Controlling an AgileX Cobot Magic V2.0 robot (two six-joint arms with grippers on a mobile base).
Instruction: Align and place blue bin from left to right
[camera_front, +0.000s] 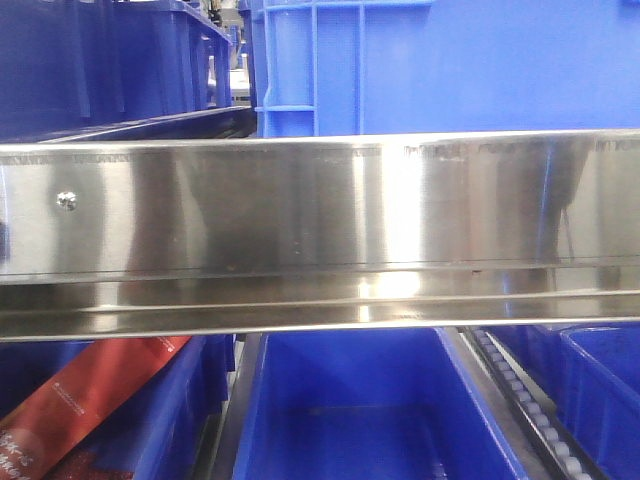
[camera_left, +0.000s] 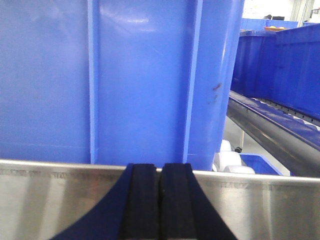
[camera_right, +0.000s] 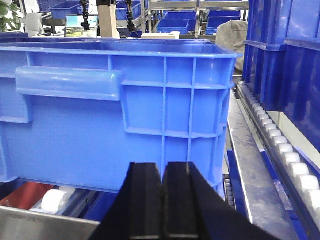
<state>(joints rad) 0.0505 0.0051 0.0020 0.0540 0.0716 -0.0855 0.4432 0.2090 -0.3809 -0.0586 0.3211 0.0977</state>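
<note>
Pressing its two black pads flat together, the left tool (camera_left: 160, 200) is closed on nothing and sits just in front of a steel rail (camera_left: 270, 210) that runs across the bottom of the left wrist view. Behind that rail rises the ribbed wall of a blue bin (camera_left: 145, 80), filling most of the view. To the bin's right a roller conveyor track (camera_left: 270, 125) slants away, with more dark blue bins (camera_left: 280, 65) standing beyond it.

The right tool (camera_right: 162, 200) is likewise closed, pads touching, nothing between them. It faces the side of the blue bin (camera_right: 125, 105), whose moulded handle (camera_right: 67, 82) sits to the upper left of the pads. The bin rests on white rollers (camera_right: 57, 200), one visible under its lower left edge, with something red (camera_right: 22, 192) beside that roller; what it is cannot be told. To the bin's right a roller track (camera_right: 280, 145) runs away, and stacked blue bins (camera_right: 285, 50) stand further right.

In the front-facing view the steel rail (camera_front: 320, 240) spans the whole width. Above it stands the blue bin (camera_front: 440, 65), right of centre, with darker bins (camera_front: 110, 60) to its left. Below the rail an open blue bin (camera_front: 370, 410) is seen from above, a red package (camera_front: 80, 400) lying in the bin to its left.
</note>
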